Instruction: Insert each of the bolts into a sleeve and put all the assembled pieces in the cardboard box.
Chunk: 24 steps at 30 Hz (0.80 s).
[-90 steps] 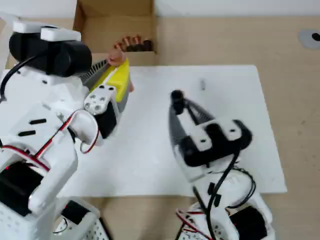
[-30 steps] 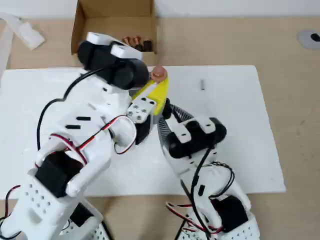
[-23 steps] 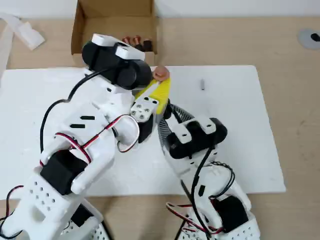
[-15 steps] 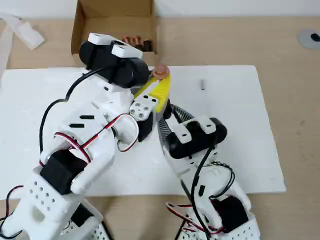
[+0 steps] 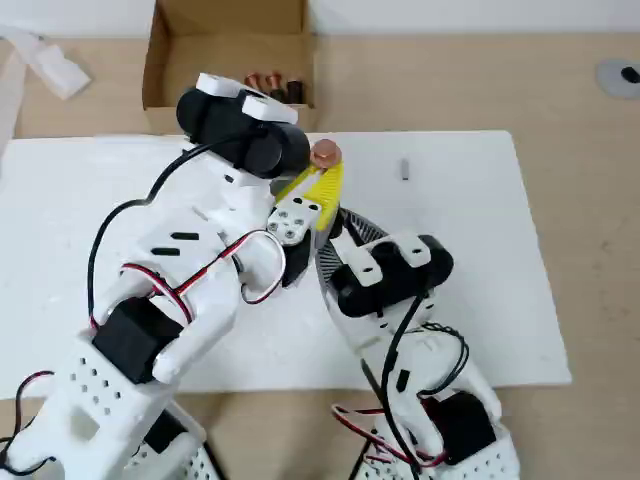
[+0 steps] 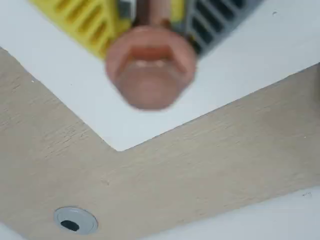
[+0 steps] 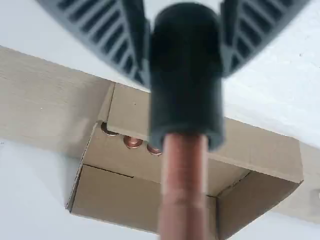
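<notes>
Ok so the left gripper [image 5: 322, 174] is clamped down on a copper bolt [image 5: 325, 154]. In the left wrist view its yellow and grey fingers [image 6: 85, 15] pinch the shank, and the head pokes out past the tips. The right gripper [image 7: 184, 30] has its grey fingers squeezed tight onto a black sleeve [image 7: 185, 80]. A copper shaft runs into the open end of the sleeve. From the high view the two grippers meet over the upper middle of the white mat [image 5: 450, 280], the left one crossing over the right one. The cardboard box [image 5: 220, 60] sits on the table [image 5: 450, 80] at roughly 11 o'clock from the bolt head, with a few finished pieces [image 5: 270, 85] lying against its near wall. There's a small grey bit [image 5: 405, 168] on the mat at about 3 o'clock from the bolt head, too tiny to tell what it is.
</notes>
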Tool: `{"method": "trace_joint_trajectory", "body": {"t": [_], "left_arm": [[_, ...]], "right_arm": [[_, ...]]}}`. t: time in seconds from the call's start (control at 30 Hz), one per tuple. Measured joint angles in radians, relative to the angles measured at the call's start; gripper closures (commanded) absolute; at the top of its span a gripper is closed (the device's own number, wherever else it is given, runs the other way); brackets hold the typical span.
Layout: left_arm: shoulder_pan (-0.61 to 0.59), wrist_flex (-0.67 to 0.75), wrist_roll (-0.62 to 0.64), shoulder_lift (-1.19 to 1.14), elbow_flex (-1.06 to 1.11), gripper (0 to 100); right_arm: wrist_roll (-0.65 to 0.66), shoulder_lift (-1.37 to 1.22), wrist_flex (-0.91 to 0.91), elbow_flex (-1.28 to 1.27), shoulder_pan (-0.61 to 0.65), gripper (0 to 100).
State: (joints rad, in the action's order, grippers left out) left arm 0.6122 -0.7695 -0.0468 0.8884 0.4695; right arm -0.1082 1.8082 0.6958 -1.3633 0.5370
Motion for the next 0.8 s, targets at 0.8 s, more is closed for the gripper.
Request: {"method": "trace_joint_trajectory", "body": {"t": [0.8], "left_arm": [[-0.003,-0.290,0.025,0.000,-0.055,86]], "right_arm": [[0.000,0.000,0.002,-0.003,0.000,98.9]]}}
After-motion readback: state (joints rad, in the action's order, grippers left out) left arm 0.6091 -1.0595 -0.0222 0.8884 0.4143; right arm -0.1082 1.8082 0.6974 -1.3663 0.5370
